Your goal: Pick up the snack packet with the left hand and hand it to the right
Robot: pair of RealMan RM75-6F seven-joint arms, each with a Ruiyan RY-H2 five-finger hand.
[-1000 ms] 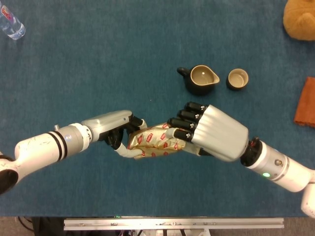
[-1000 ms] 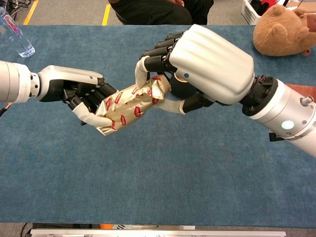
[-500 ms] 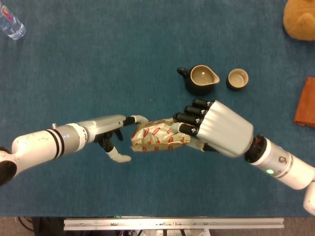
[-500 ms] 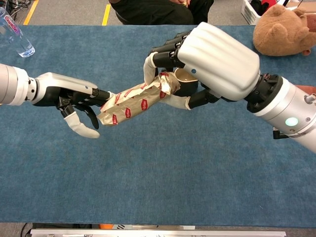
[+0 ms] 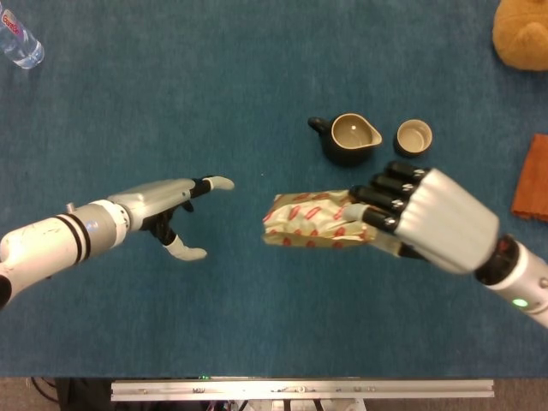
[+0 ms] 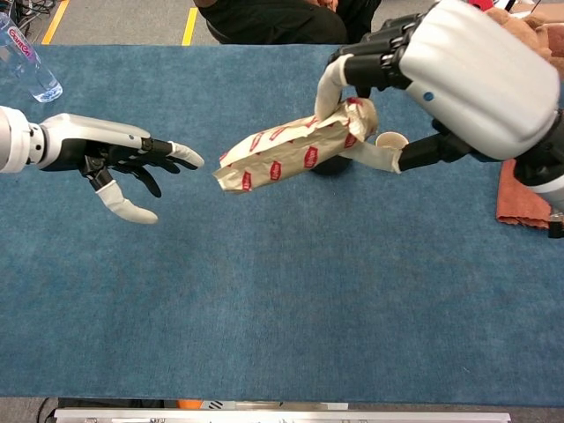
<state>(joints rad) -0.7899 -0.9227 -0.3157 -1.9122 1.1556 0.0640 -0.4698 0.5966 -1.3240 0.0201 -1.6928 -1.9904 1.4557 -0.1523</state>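
Observation:
The snack packet point(image 5: 310, 223) point(image 6: 286, 155) is gold with red labels and hangs in the air above the blue table. My right hand point(image 5: 424, 218) point(image 6: 441, 75) grips its right end, fingers curled over the top and thumb under it. My left hand point(image 5: 175, 210) point(image 6: 123, 163) is off to the left with its fingers spread and nothing in it. A clear gap separates it from the packet's free left end.
A dark pitcher point(image 5: 347, 139) and a small dark cup point(image 5: 413, 137) stand behind the right hand. A plush toy point(image 5: 522, 30) sits at the far right corner, an orange cloth point(image 5: 533, 180) at the right edge. A water bottle point(image 5: 17, 38) stands at the far left.
My left hand has let go of the packet, spread its fingers and drawn back left. My right hand has carried the packet away to the right.

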